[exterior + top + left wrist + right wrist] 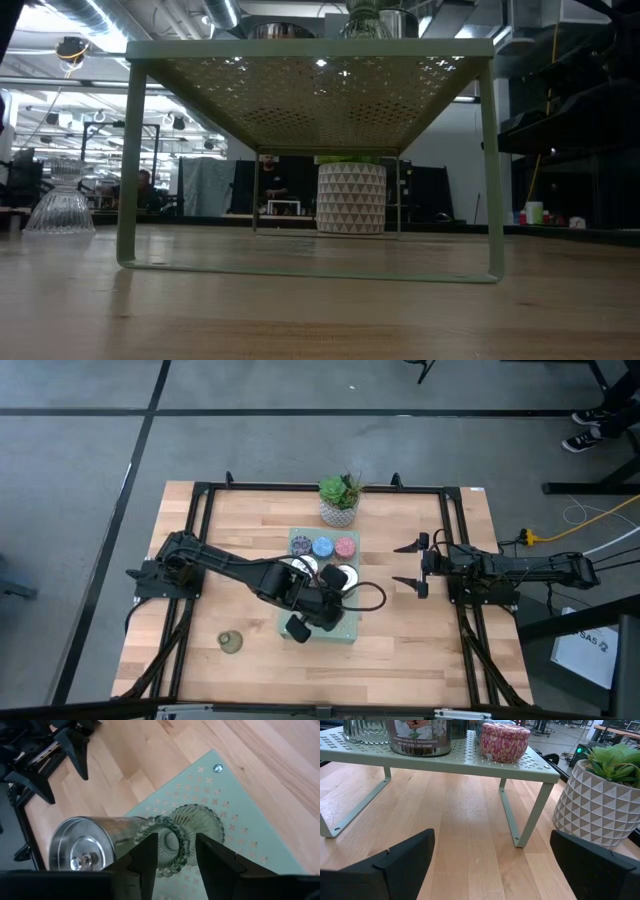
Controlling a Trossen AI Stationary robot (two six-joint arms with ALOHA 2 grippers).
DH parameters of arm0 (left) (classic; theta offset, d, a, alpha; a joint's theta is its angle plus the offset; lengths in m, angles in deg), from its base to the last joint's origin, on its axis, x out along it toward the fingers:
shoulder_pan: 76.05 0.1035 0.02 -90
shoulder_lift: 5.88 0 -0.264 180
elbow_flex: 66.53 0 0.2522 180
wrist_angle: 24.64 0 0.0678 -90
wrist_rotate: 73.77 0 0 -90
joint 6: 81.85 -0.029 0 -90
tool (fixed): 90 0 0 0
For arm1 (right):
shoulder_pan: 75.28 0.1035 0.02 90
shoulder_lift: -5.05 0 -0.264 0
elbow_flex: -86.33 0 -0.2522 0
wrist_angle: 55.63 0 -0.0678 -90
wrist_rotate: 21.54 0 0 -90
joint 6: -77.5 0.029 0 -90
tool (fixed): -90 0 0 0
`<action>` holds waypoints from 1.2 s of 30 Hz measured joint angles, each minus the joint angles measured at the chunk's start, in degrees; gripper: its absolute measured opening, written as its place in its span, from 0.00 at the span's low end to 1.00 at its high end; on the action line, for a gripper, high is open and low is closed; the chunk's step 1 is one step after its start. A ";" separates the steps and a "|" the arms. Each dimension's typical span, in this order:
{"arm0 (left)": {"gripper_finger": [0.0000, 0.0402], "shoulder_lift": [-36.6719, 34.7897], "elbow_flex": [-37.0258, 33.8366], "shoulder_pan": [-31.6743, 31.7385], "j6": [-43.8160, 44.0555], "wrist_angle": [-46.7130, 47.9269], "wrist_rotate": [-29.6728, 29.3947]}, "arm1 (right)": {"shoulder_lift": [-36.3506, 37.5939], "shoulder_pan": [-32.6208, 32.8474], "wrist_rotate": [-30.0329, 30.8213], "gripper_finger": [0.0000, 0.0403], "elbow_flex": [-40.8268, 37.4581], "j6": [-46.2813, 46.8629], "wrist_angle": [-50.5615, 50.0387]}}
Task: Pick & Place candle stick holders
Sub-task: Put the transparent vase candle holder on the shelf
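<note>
Nearly done: left gripper [172, 857] slack astride a clear glass holder [172, 840] set on the green shelf [220, 810]. Still waiting: olive holder [231, 642] on table, well apart. Right gripper [408, 565] gapes, idle.

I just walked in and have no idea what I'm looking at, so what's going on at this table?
The left claw is over a pale green perforated shelf, its fingers either side of a clear glass candle holder standing there beside a silver tin. Blue and pink holders already sit on the shelf. Another holder waits on the table. The right claw rests open, aside.
</note>
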State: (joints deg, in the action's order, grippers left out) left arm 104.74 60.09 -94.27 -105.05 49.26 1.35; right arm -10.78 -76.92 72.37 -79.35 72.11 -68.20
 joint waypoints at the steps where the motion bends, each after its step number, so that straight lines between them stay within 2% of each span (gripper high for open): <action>1: 0.32 -0.01 0.00 -0.09 0.00 0.00 -0.42 | 0.01 -0.01 0.00 0.99 0.00 0.00 0.01; 9: 0.34 -0.45 0.00 -0.92 0.00 0.07 -1.68 | 0.00 0.00 0.00 0.99 0.00 0.00 -0.01; 15: 0.33 -3.30 0.00 -2.70 0.38 0.10 -1.44 | 0.01 -0.01 0.00 0.99 0.00 0.00 0.01; 26: 0.33 -8.84 0.00 -4.34 10.13 6.39 -1.29 | 0.00 -0.01 0.00 0.99 0.00 0.00 -0.01; 36: 0.29 -11.71 0.00 -5.01 14.41 11.78 1.12 | 0.01 0.01 0.00 0.99 0.00 0.00 -0.01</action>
State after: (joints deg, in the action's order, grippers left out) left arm 93.03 60.09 -99.27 -90.64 61.03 2.48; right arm -10.77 -76.92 72.36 -79.35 72.11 -68.21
